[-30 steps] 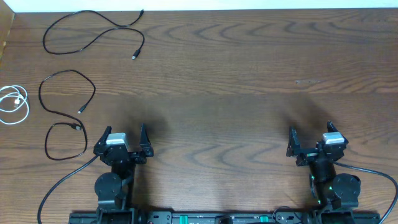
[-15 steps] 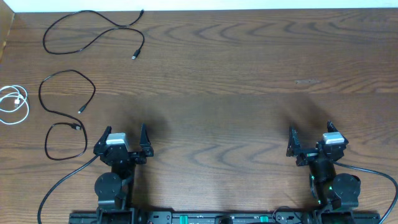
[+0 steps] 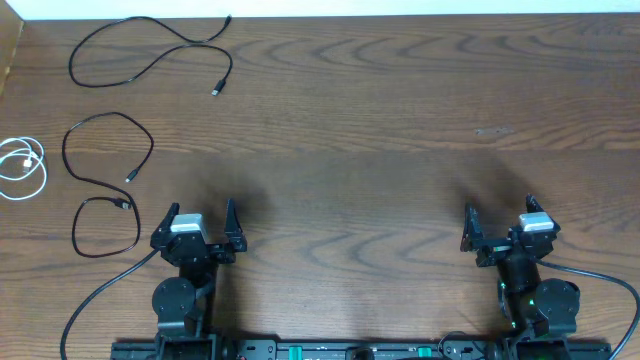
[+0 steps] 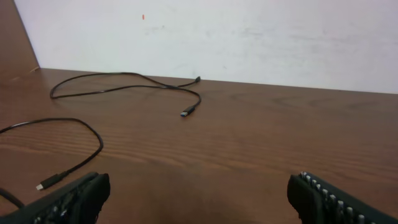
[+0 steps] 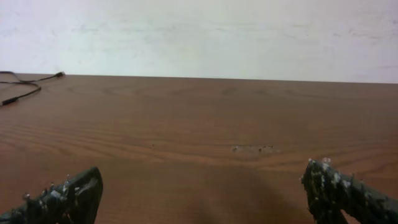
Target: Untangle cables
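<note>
The cables lie apart as loose loops at the left of the table. One black cable (image 3: 150, 50) curves along the far left; it also shows in the left wrist view (image 4: 124, 84). A second black cable (image 3: 108, 150) loops below it, also in the left wrist view (image 4: 81, 134). A third black cable (image 3: 105, 228) forms a loop left of my left gripper. A white cable (image 3: 22, 170) is coiled at the left edge. My left gripper (image 3: 200, 222) is open and empty near the front. My right gripper (image 3: 497, 222) is open and empty at the front right.
Thick black wires (image 3: 95, 300) run from the robot bases at the front edge. A white wall (image 4: 249, 37) rises behind the table's far edge. A small pale scuff (image 5: 252, 149) marks the wood ahead of the right gripper.
</note>
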